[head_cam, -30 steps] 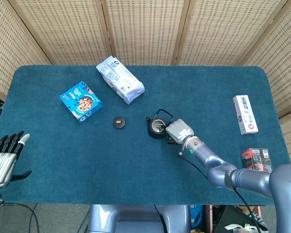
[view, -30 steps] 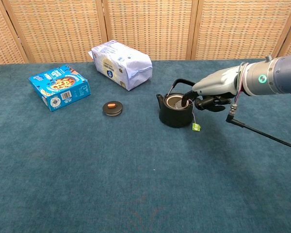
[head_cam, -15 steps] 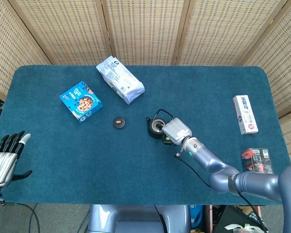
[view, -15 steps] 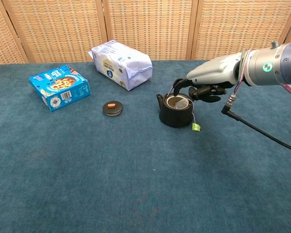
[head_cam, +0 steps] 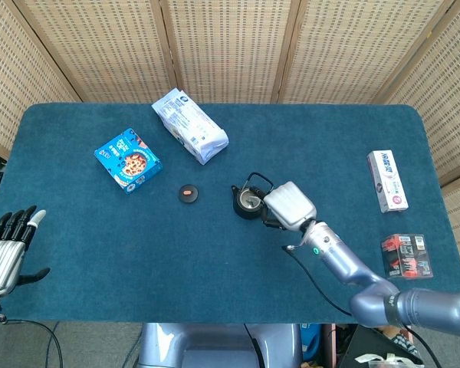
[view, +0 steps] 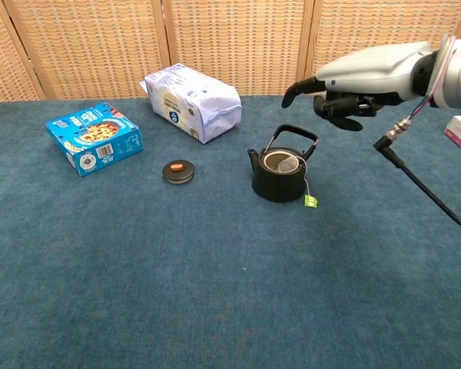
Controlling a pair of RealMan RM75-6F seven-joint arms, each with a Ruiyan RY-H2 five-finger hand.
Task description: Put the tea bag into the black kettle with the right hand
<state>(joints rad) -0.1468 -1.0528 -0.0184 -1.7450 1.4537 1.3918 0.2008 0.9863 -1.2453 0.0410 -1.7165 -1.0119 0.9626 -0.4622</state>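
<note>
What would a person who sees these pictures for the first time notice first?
The eye goes first to the black kettle in the middle of the blue table, lidless, with the tea bag in its opening and a green tag hanging outside on a string. Just above it hovers the right hand, holding nothing. The kettle's lid lies to its left, near a blue box and a white bag.

Black kettle (view: pixel 279 177), green tea bag tag (view: pixel 310 201). Black lid (view: pixel 178 171) with orange knob. Teal cloth table (view: pixel 215 292). Blue snack box (view: pixel 94 137); white-blue bag (view: pixel 190 101). Silver-grey right hand (view: pixel 353 83).
</note>
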